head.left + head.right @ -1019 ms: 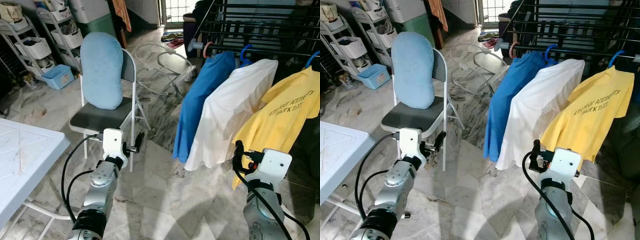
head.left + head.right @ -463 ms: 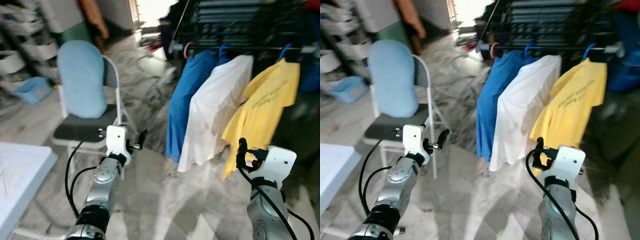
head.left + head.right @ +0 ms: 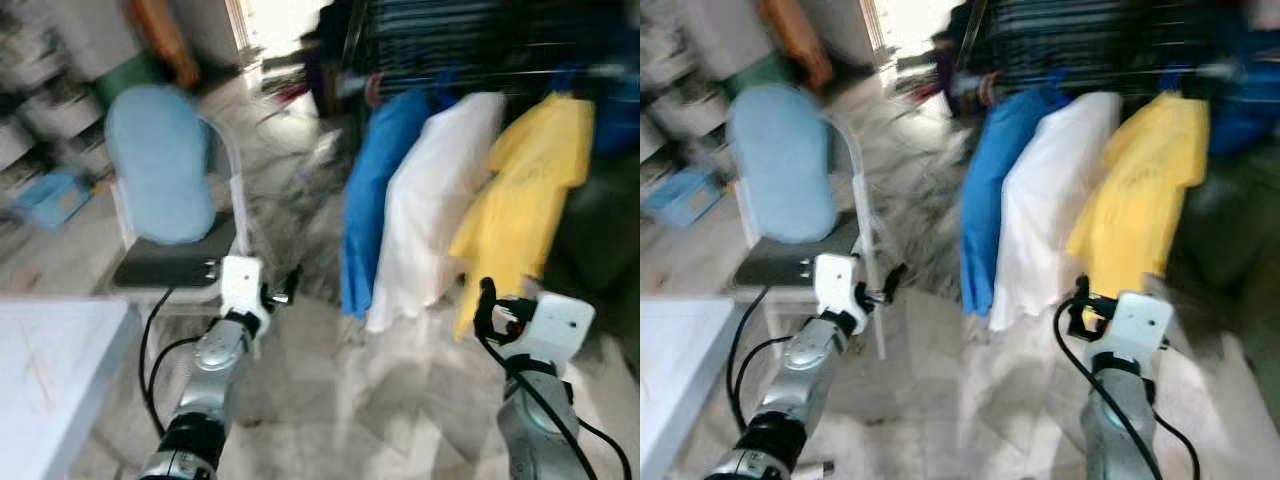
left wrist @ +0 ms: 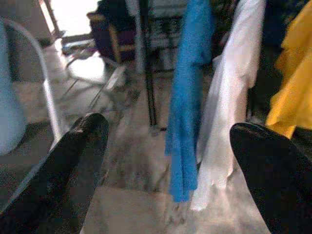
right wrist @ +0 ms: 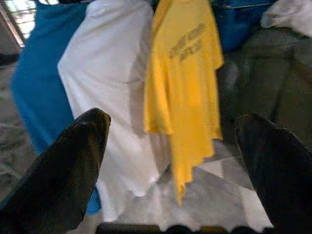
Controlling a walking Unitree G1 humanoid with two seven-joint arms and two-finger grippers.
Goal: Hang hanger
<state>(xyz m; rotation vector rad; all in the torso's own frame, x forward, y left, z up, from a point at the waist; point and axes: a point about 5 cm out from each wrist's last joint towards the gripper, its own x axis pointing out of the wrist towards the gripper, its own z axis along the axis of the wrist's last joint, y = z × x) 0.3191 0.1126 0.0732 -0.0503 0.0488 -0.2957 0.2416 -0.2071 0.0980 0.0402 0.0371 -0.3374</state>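
Both head views are blurred. The left gripper [image 4: 165, 146] is raised in front of the robot with its jaws wide apart and nothing between them; its two black fingers [image 4: 73, 161] frame the scene ahead. Straight beyond the open jaws hangs a blue shirt [image 4: 187, 97], with a white shirt [image 4: 229, 97] just beside it and a yellow shirt [image 4: 292, 87] past that. Off to the side of one finger stands a chair [image 3: 235, 215] carrying a pale blue cushion [image 3: 158, 165].

The right gripper [image 5: 170, 141] is also raised, jaws wide apart and empty. Directly ahead of its gap hangs the yellow shirt, with the white and blue ones beside it toward the other arm.

All three shirts hang side by side from a dark rack [image 3: 470, 40], well beyond both grippers. Their hangers are too blurred to make out clearly; faint blue hooks [image 3: 562, 78] show at the rail above the shirts. A white table [image 3: 50, 370] lies beside the left arm. The floor [image 3: 400, 400] below is marbled stone.
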